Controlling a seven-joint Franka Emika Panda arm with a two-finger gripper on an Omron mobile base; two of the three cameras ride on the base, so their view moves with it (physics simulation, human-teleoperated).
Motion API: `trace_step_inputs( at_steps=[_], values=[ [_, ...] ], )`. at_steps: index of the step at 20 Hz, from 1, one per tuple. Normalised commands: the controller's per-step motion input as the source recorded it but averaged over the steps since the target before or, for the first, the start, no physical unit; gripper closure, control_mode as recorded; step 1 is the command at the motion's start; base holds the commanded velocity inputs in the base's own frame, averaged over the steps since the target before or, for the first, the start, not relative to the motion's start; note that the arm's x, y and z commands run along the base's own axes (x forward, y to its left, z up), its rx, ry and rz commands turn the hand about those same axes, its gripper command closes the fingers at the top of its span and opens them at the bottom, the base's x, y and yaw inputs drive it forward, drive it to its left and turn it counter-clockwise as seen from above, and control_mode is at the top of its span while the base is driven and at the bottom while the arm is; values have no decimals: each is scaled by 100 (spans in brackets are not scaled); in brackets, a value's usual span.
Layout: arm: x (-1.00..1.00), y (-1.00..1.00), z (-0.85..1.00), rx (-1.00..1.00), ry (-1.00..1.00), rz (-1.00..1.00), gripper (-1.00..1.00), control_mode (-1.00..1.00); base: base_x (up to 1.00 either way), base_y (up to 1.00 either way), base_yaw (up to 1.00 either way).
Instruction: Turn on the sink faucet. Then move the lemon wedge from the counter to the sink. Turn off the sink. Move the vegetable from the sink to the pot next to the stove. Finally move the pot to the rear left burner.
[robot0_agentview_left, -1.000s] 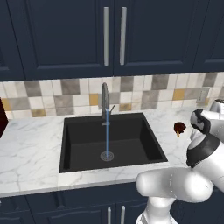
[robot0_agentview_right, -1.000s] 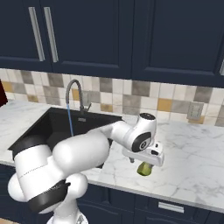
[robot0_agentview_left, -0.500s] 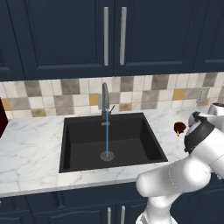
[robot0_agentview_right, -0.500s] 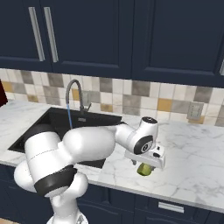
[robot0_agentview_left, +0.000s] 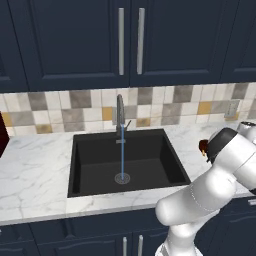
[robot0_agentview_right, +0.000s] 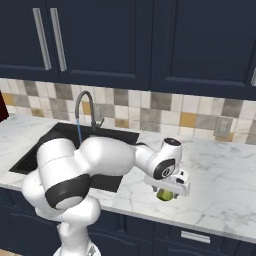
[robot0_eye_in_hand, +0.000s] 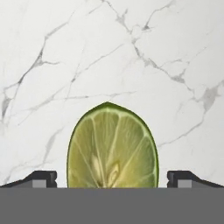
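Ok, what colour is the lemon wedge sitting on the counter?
Yellow-green flesh with a darker green rind on the lemon wedge, clearest in the hand view.

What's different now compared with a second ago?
The arm has swung further right and dropped lower, bringing the open gripper down around the lemon wedge on the counter; not gripped yet. Water keeps running from the sink faucet; the wedge hasn't moved.

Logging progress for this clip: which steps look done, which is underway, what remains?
Done: sink faucet is running into the sink. Underway: open gripper straddles the lemon wedge on the counter, not yet closed. Left: wedge to sink, water off, pot steps.
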Motion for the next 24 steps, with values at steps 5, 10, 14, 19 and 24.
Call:
trace_step_inputs(
  at_steps=[5, 10, 14, 19, 24],
  values=[
    [0, -4, -22, 0, 1, 0, -100, -100, 0, 0, 0],
    [0, -1, -24, 0, 0, 0, -100, -100, 0, 0, 0],
    [1, 0, -26, 0, 0, 0, 100, -100, 0, 0, 0],
    [1, 0, -8, 0, -3, 0, 100, -100, 0, 0, 0],
    [-7, 29, 24, 0, -12, 2, 100, -100, 0, 0, 0]
  ],
)
